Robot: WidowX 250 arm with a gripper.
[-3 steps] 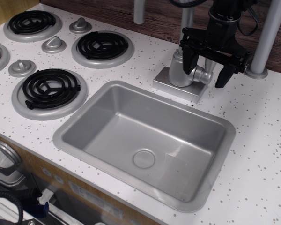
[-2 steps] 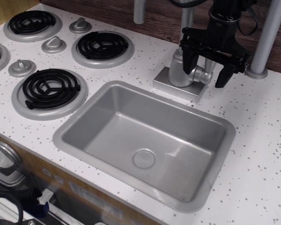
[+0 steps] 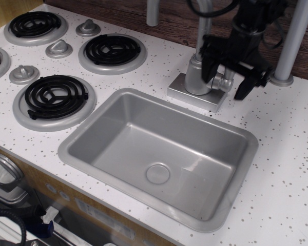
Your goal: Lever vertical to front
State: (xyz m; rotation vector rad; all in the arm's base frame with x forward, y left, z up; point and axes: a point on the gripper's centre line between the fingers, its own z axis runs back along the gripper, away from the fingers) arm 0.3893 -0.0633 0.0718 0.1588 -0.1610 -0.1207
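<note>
The lever (image 3: pixel 220 82) shows as a short round silver stub on the right side of the tap body (image 3: pixel 196 77), behind the sink. Its paddle is mostly hidden behind my gripper. My black gripper (image 3: pixel 227 80) hangs from above with its jaws open, one finger (image 3: pixel 209 65) left of the stub against the tap body and the other finger (image 3: pixel 245 86) to its right. The stub sits between the fingers; I cannot tell whether they touch the paddle.
The grey sink basin (image 3: pixel 143 110) lies in front of the tap base. The faucet spout pipe (image 3: pixel 204 20) rises behind the gripper. A grey post (image 3: pixel 290 46) stands close to the right. Black stove burners (image 3: pixel 112 49) and grey knobs (image 3: pixel 58 48) are at the left.
The gripper has tilted and shifted slightly down around the stub. Its right finger has not closed inward. The tap has not moved.
</note>
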